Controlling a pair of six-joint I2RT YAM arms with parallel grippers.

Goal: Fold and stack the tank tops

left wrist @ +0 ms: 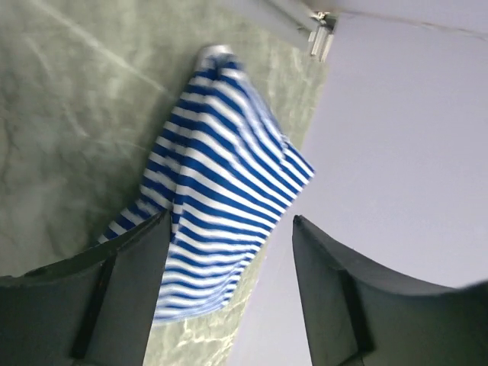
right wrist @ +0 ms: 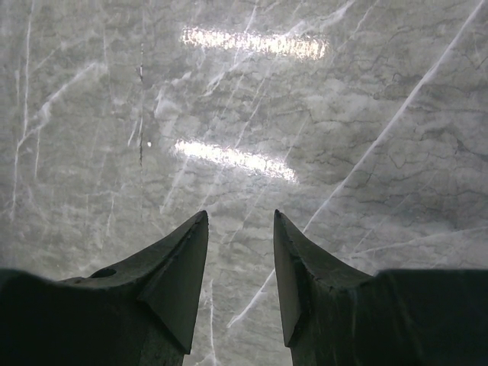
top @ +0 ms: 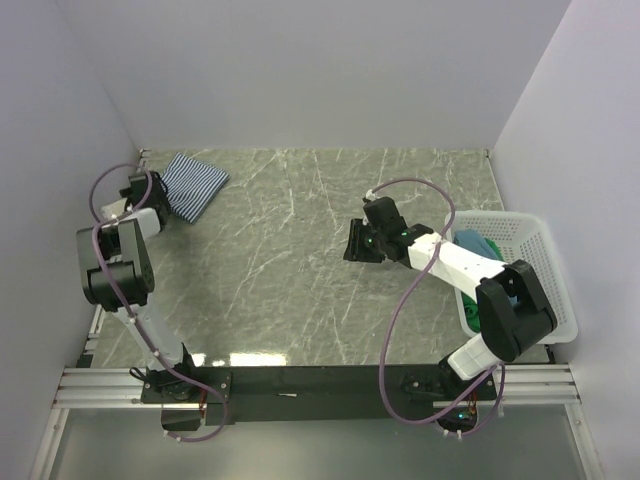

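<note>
The navy-and-white striped tank top (top: 196, 182) lies folded in the table's far left corner, close to the left wall. My left gripper (top: 158, 200) hovers at its near-left edge. In the left wrist view the striped top (left wrist: 221, 168) lies on the marble beyond the left gripper (left wrist: 230, 221), whose jaws stand apart with no cloth pinched between them. My right gripper (top: 358, 240) hangs over bare marble mid-table; in its wrist view the right gripper (right wrist: 240, 215) is open and empty. The teal tank top (top: 476, 242) and the green tank top (top: 470, 312) lie bunched in the basket.
A white plastic mesh basket (top: 545, 240) stands at the table's right edge, beside the right arm. White walls close in the left, far and right sides. A metal rail corner (left wrist: 320, 34) sits where the table meets the left wall.
</note>
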